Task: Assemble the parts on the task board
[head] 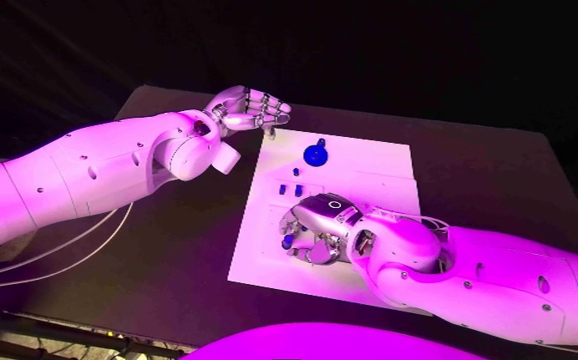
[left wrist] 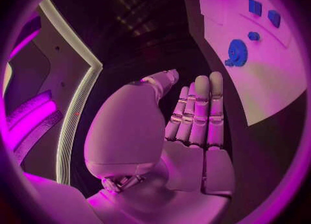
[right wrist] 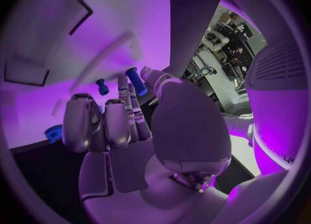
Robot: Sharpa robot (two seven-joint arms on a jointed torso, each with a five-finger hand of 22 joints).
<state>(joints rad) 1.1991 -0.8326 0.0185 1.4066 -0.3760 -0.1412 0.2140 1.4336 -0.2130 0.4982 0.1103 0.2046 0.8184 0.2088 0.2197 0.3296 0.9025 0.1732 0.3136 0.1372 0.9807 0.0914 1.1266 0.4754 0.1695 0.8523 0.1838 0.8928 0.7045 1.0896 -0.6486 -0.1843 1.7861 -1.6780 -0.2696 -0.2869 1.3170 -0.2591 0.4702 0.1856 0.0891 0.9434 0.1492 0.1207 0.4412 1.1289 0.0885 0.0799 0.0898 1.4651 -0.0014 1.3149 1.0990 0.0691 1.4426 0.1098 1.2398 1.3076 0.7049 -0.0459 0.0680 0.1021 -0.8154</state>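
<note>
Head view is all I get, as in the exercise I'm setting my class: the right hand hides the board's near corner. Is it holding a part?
Observer: It seems not. In the right wrist view the right hand appears to be opening near a blue peg.
Operator: And the left hand's palm, which faces away from me?
Observer: In the left wrist view the left hand has its fingers stretched out side by side, with nothing in the palm.

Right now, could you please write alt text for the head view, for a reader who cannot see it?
The right hand rests low over the white task board, fingers curled at a small blue part. The left hand hovers beyond the board's far corner, holding nothing; a blue gear lies on the board.
</note>
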